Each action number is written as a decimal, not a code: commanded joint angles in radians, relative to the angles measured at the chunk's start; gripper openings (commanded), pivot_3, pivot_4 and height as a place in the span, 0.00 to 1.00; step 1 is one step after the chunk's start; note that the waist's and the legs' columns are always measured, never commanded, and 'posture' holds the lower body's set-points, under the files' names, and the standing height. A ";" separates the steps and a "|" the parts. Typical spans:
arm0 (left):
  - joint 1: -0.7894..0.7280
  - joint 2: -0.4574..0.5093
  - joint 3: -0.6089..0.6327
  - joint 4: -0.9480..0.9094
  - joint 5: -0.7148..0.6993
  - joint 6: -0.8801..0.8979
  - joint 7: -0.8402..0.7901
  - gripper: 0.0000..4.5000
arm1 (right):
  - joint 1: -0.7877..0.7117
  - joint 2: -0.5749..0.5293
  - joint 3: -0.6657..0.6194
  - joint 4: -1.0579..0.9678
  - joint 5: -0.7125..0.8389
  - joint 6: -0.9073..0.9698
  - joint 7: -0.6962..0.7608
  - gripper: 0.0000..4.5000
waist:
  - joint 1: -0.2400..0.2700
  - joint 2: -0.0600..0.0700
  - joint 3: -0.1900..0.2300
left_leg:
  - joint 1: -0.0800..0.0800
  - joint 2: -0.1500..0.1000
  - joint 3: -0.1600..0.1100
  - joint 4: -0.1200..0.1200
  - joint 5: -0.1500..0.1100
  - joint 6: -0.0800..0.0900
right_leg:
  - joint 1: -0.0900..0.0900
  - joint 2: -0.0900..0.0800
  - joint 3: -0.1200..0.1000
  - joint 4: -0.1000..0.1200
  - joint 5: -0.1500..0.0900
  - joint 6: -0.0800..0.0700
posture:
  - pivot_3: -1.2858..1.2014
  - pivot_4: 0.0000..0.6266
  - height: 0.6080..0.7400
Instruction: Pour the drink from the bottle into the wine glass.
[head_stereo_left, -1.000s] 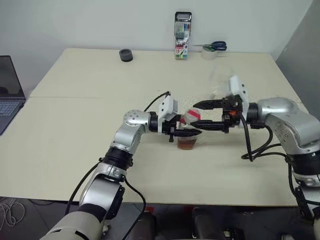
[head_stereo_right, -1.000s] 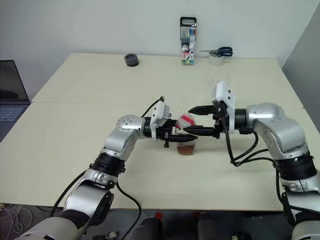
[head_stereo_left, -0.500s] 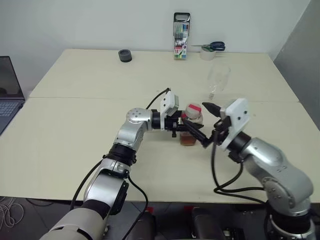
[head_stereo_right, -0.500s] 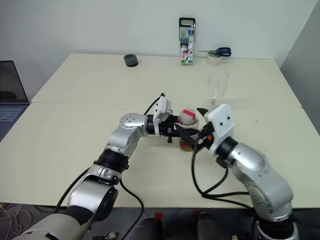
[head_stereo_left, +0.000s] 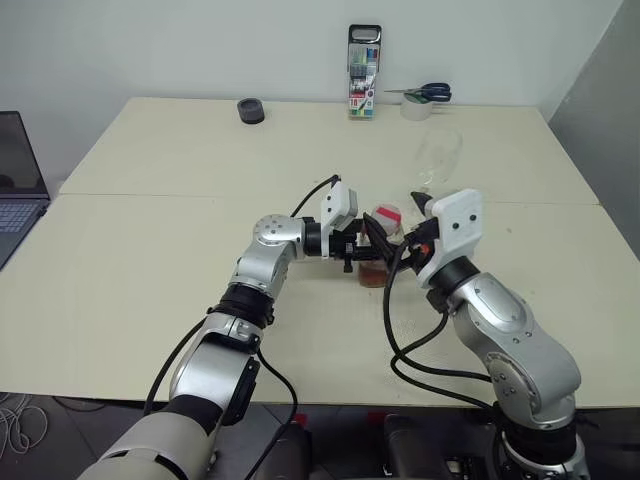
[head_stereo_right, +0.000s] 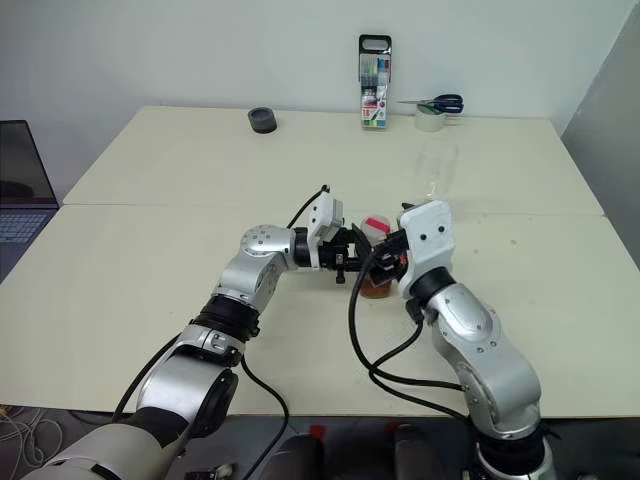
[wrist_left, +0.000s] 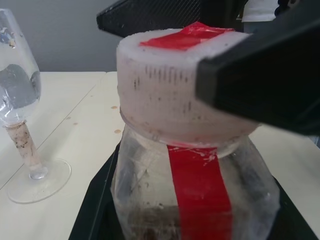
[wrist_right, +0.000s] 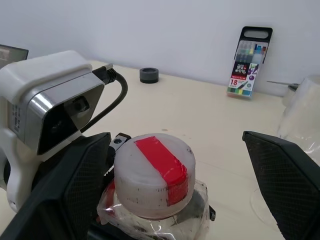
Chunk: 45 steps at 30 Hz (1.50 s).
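Near the table's (head_stereo_left: 150, 240) middle, the left gripper (head_stereo_left: 362, 250) clamps the bottle (wrist_right: 152, 192) while the right gripper (wrist_right: 175, 185) straddles its cap (wrist_right: 155, 172), fingers spread wide.

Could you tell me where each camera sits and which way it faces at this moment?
Left eye view: on the head, looking forward and down at the table; both arms show, meeting at the bottle.
Right eye view: beside it, the same scene, with the wine glass behind.
Left wrist view: on the left wrist, close on the bottle's cap; black fingers show.
Right wrist view: above the cap, facing the marker pen case.
Both wrist views share the cap.
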<state>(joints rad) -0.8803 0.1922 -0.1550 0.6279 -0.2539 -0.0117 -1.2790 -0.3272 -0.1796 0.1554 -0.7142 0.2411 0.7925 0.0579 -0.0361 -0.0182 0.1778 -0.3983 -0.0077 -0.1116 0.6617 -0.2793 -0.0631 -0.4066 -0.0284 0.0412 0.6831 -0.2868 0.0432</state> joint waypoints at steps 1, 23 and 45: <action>-0.019 0.004 0.010 -0.026 -0.002 -0.019 -0.008 0.39 | -0.012 0.012 -0.012 -0.006 -0.020 -0.028 -0.007 0.91 | -0.001 0.000 0.000 | 0.000 0.000 0.000 0.000 0.000 0.000 | 0.000 0.000 0.000 0.000 0.000 0.000 | 0.52 0.24 1.00; -0.010 0.036 -0.020 -0.030 0.030 -0.084 -0.100 0.38 | -0.351 -0.553 0.002 0.537 0.195 -0.196 0.978 0.42 | -0.007 0.000 0.000 | 0.002 0.000 0.001 0.000 -0.002 0.004 | 0.002 0.000 0.000 -0.001 0.001 0.001 | 0.52 0.24 1.00; -0.052 -0.008 0.038 0.030 0.018 -0.041 0.041 0.38 | -0.032 -0.208 -0.177 -0.087 0.193 0.073 0.169 0.96 | 0.000 0.000 0.000 | 0.000 0.000 0.002 0.002 -0.002 0.003 | -0.001 -0.001 0.002 0.003 0.001 0.001 | 0.52 0.24 1.00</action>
<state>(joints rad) -0.8936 0.1908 -0.1410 0.6708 -0.2288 -0.0202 -1.2492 -0.3407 -0.4016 -0.0349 -0.7534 0.4922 0.8823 0.3176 -0.0360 -0.0177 0.1778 -0.3982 -0.0082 -0.1096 0.6646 -0.2811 -0.0599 -0.4073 -0.0291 0.0432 0.6869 -0.2858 0.0444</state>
